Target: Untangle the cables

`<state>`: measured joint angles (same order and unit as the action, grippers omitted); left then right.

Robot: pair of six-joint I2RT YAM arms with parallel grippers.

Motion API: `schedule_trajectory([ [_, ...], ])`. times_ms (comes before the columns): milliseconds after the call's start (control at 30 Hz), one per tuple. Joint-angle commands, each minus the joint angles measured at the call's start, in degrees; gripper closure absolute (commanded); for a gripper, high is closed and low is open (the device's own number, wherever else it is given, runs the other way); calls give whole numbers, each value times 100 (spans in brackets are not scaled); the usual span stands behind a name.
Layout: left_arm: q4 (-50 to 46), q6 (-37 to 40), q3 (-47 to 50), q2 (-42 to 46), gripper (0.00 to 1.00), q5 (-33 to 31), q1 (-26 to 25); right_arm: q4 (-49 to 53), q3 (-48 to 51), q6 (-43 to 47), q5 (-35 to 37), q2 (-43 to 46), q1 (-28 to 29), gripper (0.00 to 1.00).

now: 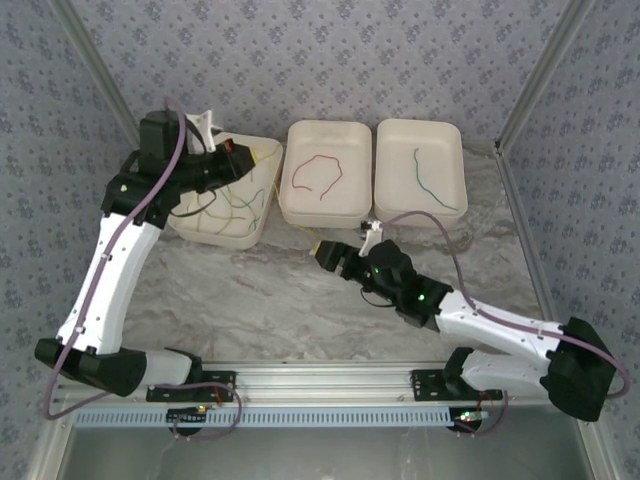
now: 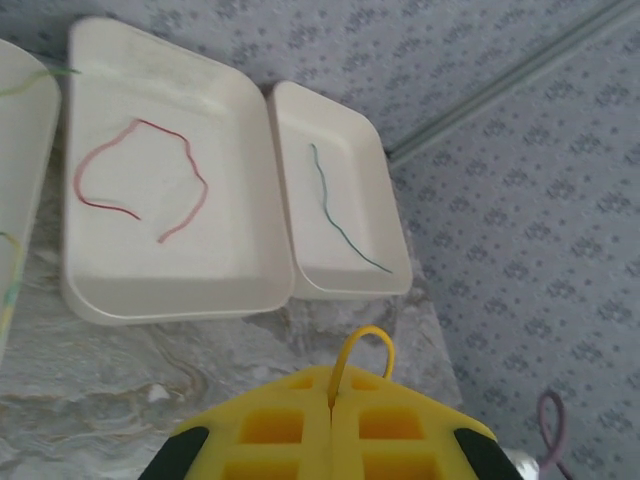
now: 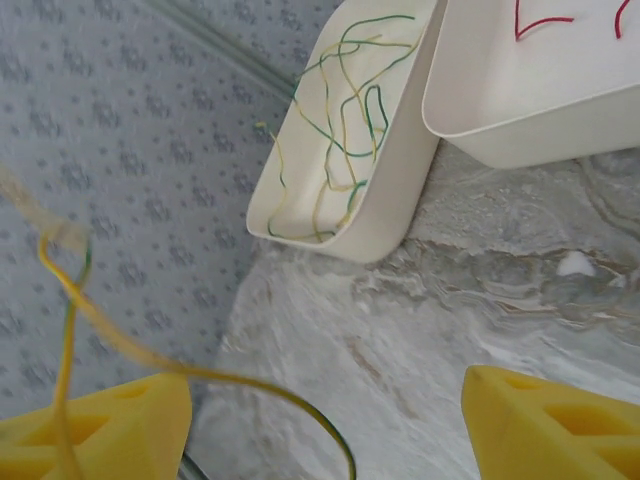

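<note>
A tangle of green and yellow cables (image 1: 232, 205) lies in the left white tray (image 1: 186, 226), and the same tangle (image 3: 340, 110) shows in the right wrist view. My left gripper (image 1: 228, 150) hovers over that tray's far edge; in its own view it (image 2: 330, 378) is shut on a yellow cable (image 2: 366, 338) that loops out between the fingertips. A red cable (image 1: 318, 172) lies alone in the middle tray (image 1: 300, 215), a green cable (image 1: 432, 182) alone in the right tray (image 1: 385, 150). My right gripper (image 1: 328, 255) is well above the marble, its jaws (image 3: 325, 390) wide open. A blurred yellow-green cable (image 3: 150, 358) hangs past its left finger (image 3: 110, 425).
The marble tabletop (image 1: 260, 300) stretches between the trays and the arm bases. Patterned walls with metal corner posts (image 1: 530, 75) enclose the table. The right arm's purplish-grey cable (image 1: 450, 250) arcs just in front of the right tray.
</note>
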<state>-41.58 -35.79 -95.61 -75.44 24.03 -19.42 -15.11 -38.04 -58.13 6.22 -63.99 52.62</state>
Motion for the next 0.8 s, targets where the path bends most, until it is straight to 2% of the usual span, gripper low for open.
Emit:
schedule_trajectory([
  [0,630,-332,193,318,100,187,-303,-186,-576,-1022,-3,-193,-124,30],
  [100,769,-500,366,547,100,143,-417,-482,-588,-883,-129,-300,-329,36],
  [167,760,-545,403,650,100,146,-431,-558,-657,-802,-362,-424,-475,45],
  [233,702,-535,364,688,100,117,-431,-596,-828,-744,-780,-634,-640,60],
  [400,520,-472,115,593,100,102,-430,-290,-1098,-554,-1066,-925,-634,75],
  [467,483,-456,47,558,100,83,-422,-288,-1060,-412,-1051,-937,-596,72],
  [533,397,-380,-45,500,100,58,-422,-203,-1048,-84,-932,-880,-477,63],
  [600,315,-326,-98,445,100,29,-420,-67,-1092,240,-951,-881,-380,58],
  [700,341,-337,-68,432,100,48,-421,111,-1145,586,-1141,-1004,-368,51],
  [767,385,-374,-30,434,100,57,-416,-58,-1071,687,-1417,-1088,-427,50],
])
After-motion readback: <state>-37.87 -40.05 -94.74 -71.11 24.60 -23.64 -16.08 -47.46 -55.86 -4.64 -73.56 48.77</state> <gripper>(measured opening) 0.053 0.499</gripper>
